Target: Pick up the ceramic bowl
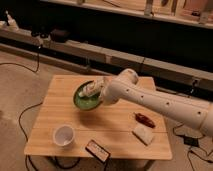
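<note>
Jaws (89,92) clamp tilted ceramic bowl (86,102) (white cup (63,135) apart).

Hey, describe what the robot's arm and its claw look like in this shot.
The arm is a thick, rounded tube in glossy white with a bulbous joint and a row of small dark dots along its side. The claw, over the green bowl, looks white-grey. No cables or markings are discernible.

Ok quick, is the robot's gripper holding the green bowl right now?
Gripper: shut on the green bowl, holding it tilted by its rim above the table.
</note>
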Available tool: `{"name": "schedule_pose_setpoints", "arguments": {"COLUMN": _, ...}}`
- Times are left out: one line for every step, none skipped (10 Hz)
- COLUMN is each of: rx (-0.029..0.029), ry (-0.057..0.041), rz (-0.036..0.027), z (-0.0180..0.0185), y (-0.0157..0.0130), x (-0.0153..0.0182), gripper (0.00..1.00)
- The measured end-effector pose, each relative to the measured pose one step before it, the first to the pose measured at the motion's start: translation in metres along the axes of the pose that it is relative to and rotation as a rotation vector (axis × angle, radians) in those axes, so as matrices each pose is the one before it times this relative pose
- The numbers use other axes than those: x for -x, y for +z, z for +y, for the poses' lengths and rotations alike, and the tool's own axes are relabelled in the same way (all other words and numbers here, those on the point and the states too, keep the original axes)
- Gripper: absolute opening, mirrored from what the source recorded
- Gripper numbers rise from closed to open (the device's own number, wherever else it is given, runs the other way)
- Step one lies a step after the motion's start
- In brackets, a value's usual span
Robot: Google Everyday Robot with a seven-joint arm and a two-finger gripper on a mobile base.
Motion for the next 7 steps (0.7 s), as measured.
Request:
{"name": "schedule_pose_setpoints", "arguments": {"rx": -0.02639, "ry": 0.02410, "rz": -0.00071, "z": 0.00034, "y": -0.01474, "x": 0.00283, "gripper": 0.01}}
{"name": "schedule_pose_setpoints", "arguments": {"rx": -0.02637, "ry": 0.03135, "rz": -0.01041, "z": -0.00033, "y": -0.00991, "x": 0.00181, "gripper": 0.01}}
{"name": "schedule_pose_setpoints", "arguments": {"rx": -0.05120, "ry": 0.05034, "rz": -0.02846, "z": -0.00151, "y": -0.01576, "x": 0.00245, "gripper": 0.01}}
{"name": "schedule_pose_setpoints", "arguments": {"rx": -0.04924, "ry": 0.05160, "rz": -0.04161, "z": -0.00171, "y": -0.00763, "x": 0.00099, "gripper": 0.01}}
{"name": "schedule_pose_setpoints", "arguments": {"rx": -0.05012, "ry": 0.05195, "rz": -0.04341, "z": -0.00157, "y": -0.00646, "x": -0.00242, "gripper": 0.01}}
{"name": "schedule_pose_setpoints", "arguments": {"rx": -0.04260, "ry": 0.04057, "rz": -0.03914, "z": -0.00012, "y": -0.00668, "x": -0.00536, "gripper": 0.01}}
{"name": "schedule_pose_setpoints", "arguments": {"rx": -0.03011, "ry": 0.02435, "rz": -0.03099, "z": -0.00059, "y": -0.00490, "x": -0.00327, "gripper": 0.01}}
